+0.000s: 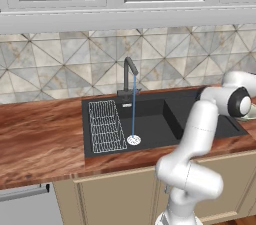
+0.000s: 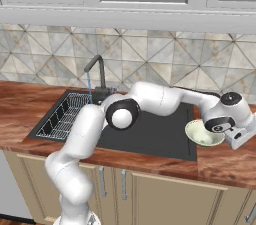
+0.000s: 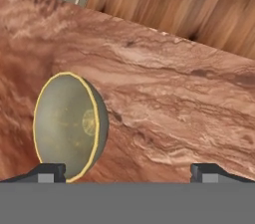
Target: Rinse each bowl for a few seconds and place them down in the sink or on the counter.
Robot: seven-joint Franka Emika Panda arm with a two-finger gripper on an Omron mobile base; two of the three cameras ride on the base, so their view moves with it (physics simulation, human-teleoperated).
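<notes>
A: In the hand view, the pale bowl (image 3: 68,126) is seen on the counter (image 3: 174,103), beside one finger; the gripper (image 3: 128,172) is held wide apart, nothing clamped.

B: In the right base view, the pale bowl (image 2: 202,134) is set at the sink's (image 2: 150,134) right edge, probably put down after rinsing; water is left running from the faucet (image 2: 96,71).

1 cream-green bowl (image 2: 204,133); 1 sink (image 1: 150,119); 1 faucet (image 1: 129,75).

The reddish-brown wood-grain table (image 3: 189,103) lies below the wide-open end effector (image 3: 128,170). A pale cream bowl (image 3: 67,126) rests on it just ahead of the end effector's left fingertip. The bowl (image 2: 202,133) sits beside the end effector, at the black sink's (image 2: 150,136) edge.
</notes>
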